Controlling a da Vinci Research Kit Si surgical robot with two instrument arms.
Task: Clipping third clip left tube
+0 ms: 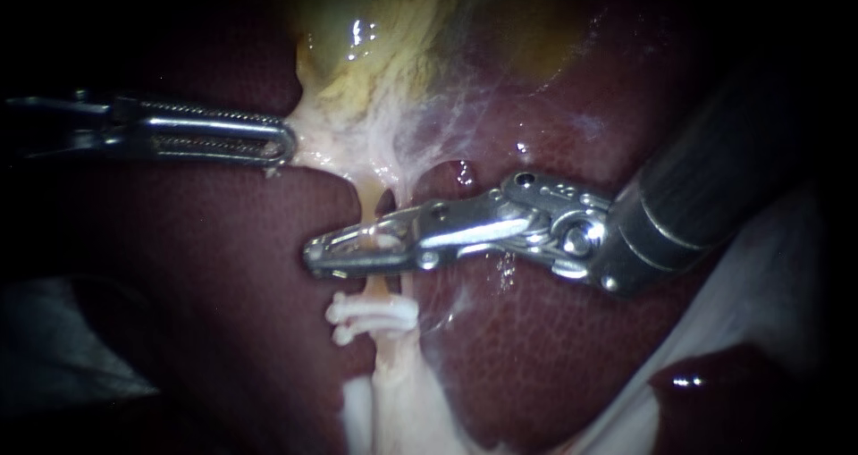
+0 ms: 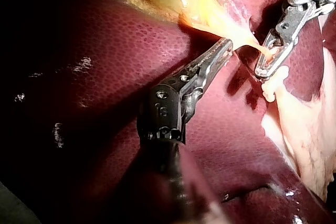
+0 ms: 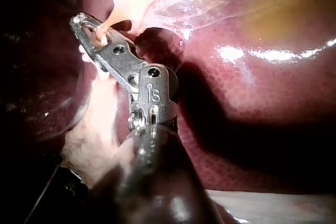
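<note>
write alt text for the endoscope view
The right instrument has its jaws shut on a thin tube, just above two white clips. The left instrument grips pale tissue below the gallbladder, over dark red liver.

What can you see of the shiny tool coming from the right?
My right instrument: a dark shaft from the upper right, a silvery jointed metal wrist, two slim jaws pointing left, almost level. The jaws are shut on a thin pale-orange tube, just above two white clips, over dark red liver.
</note>
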